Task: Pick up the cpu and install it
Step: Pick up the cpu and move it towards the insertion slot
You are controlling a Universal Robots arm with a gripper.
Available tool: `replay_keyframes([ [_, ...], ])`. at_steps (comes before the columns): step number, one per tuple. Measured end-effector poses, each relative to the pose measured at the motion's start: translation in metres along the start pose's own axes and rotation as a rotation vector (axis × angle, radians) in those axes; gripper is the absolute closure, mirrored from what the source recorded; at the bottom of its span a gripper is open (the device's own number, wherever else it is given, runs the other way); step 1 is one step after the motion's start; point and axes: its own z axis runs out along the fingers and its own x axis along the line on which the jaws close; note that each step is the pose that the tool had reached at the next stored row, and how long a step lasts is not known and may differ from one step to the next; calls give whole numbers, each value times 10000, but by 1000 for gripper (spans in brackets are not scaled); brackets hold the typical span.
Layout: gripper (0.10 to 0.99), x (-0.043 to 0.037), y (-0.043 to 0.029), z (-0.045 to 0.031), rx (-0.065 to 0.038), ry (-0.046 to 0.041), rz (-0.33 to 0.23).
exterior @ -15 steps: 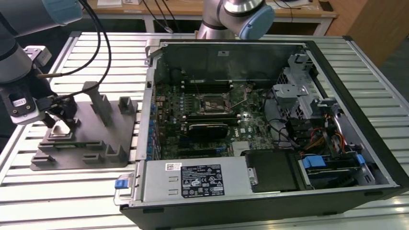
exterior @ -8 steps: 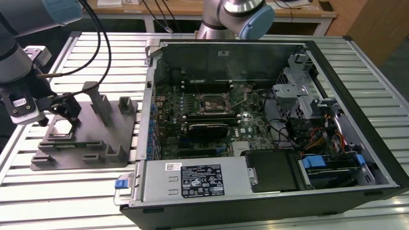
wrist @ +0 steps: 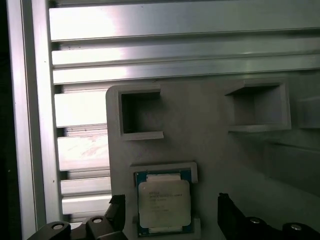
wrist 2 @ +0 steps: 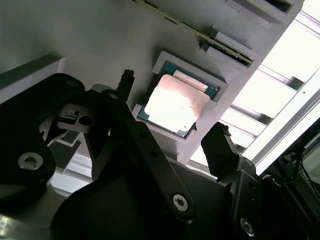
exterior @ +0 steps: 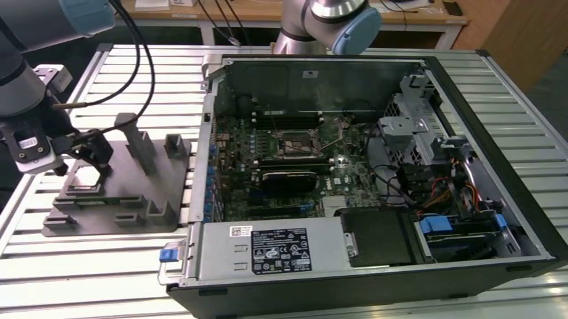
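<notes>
Parted fingers either side of the cpu

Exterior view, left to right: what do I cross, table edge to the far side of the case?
cpu → blue latch → socket → drive cage

The case label bears print — none legible.
</notes>
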Motion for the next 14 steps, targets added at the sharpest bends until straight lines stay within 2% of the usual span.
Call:
replay_keyframes([
  [14, 263, 8, -4, 157, -20, 12, -475],
])
